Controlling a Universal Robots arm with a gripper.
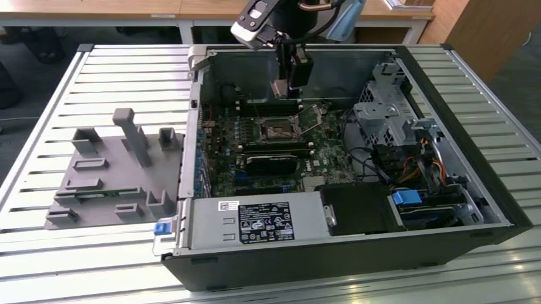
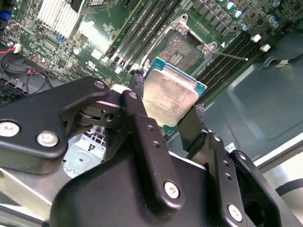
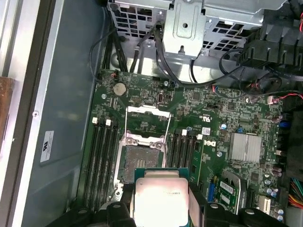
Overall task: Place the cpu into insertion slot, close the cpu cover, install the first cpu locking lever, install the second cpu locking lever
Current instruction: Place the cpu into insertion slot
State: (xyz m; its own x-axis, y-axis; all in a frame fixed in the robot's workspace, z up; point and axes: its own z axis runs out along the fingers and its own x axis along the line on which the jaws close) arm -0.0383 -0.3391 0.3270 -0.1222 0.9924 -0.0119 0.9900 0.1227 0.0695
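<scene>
My gripper [image 1: 288, 90] hangs over the back of the open computer case, shut on the cpu [image 1: 280, 88]. In both wrist views the cpu [image 2: 170, 94] [image 3: 160, 194] shows its silver-grey face, clamped at two opposite edges between the black fingers [image 2: 138, 85]. The insertion slot [image 1: 277, 129] [image 3: 140, 163] [image 2: 182, 47] lies below on the green motherboard, its dark pin field bare. The cpu cover [image 3: 147, 109] is swung open beside the slot in the first wrist view. A thin wire lever [image 2: 232, 56] sticks out past the slot.
Memory slots [image 3: 102, 161] flank the socket. A long black module [image 1: 272, 162] lies in front of it, a labelled grey power box [image 1: 253, 221] at the case front, and a metal drive cage [image 1: 384, 114] on the exterior view's right. A grey fixture tray [image 1: 110, 171] sits on the slatted table.
</scene>
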